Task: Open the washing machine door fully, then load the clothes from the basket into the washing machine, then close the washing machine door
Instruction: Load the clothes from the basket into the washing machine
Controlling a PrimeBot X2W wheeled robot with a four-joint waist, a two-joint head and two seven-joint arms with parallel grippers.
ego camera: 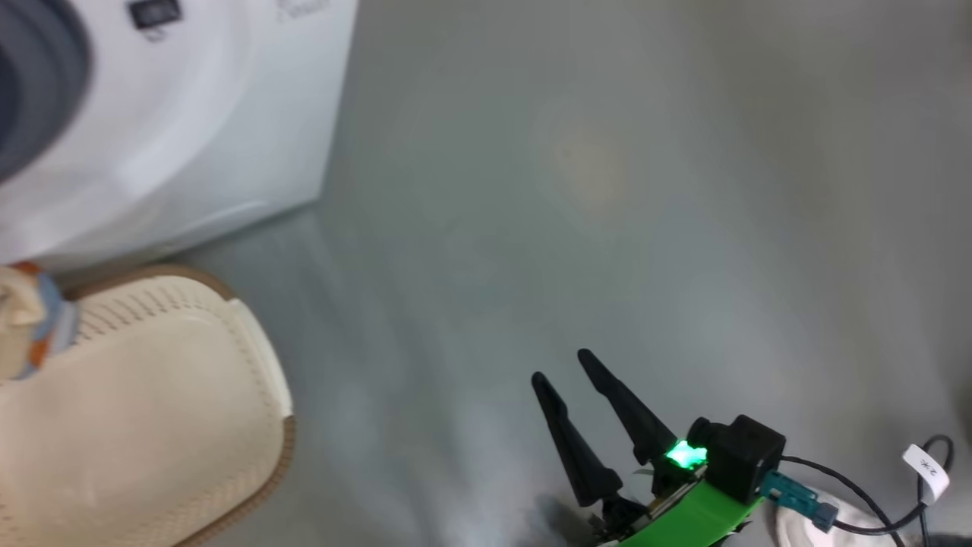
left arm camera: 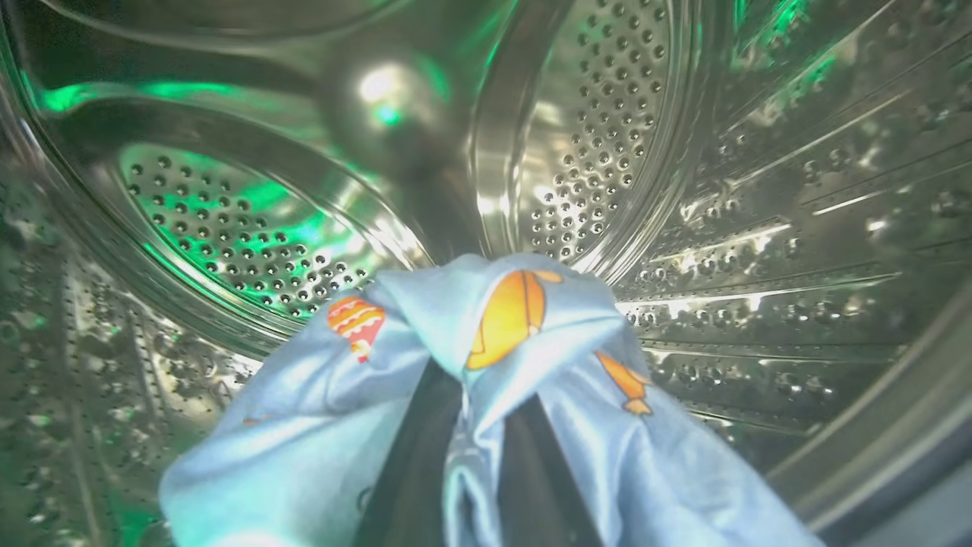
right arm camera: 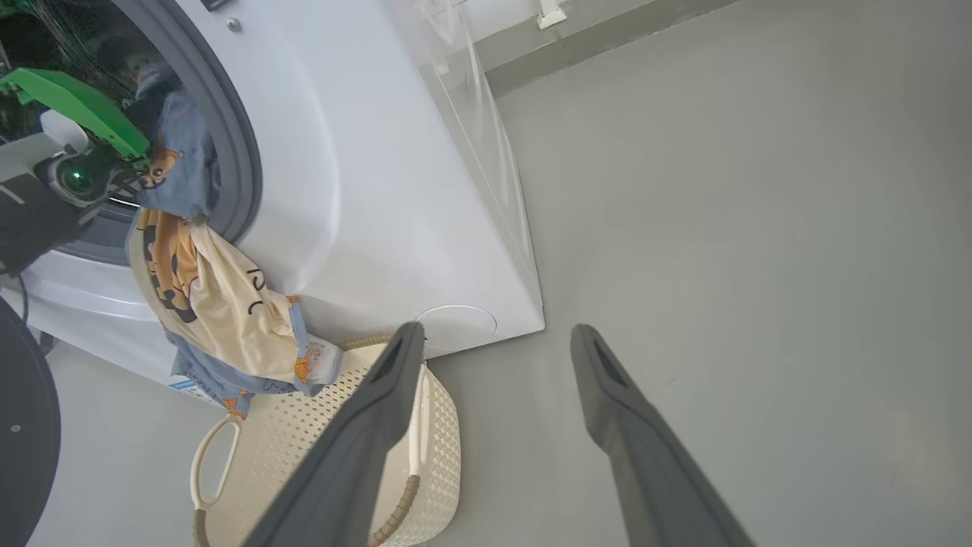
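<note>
My left gripper point(left arm camera: 474, 384) is deep inside the perforated steel drum point(left arm camera: 600, 152), shut on the light-blue clothes point(left arm camera: 486, 319), which drape over both fingers. In the right wrist view the clothes point(right arm camera: 205, 296) trail out of the washing machine point(right arm camera: 364, 190) past the grey gasket point(right arm camera: 237, 152) and hang down to the cream basket point(right arm camera: 440, 425). A black curve at that view's left edge is the open door point(right arm camera: 26, 425). My right gripper point(ego camera: 563, 368) hovers open and empty over the floor, right of the basket point(ego camera: 152, 395); its own view shows that gripper point(right arm camera: 497, 333) with fingers spread.
Grey floor point(ego camera: 645, 228) stretches right of the washing machine point(ego camera: 190, 137). A sliver of the clothes point(ego camera: 38, 319) shows at the head view's left edge. A black cable with a white tag point(ego camera: 926, 463) loops by my right wrist. A wall base point(right arm camera: 592, 38) runs behind the machine.
</note>
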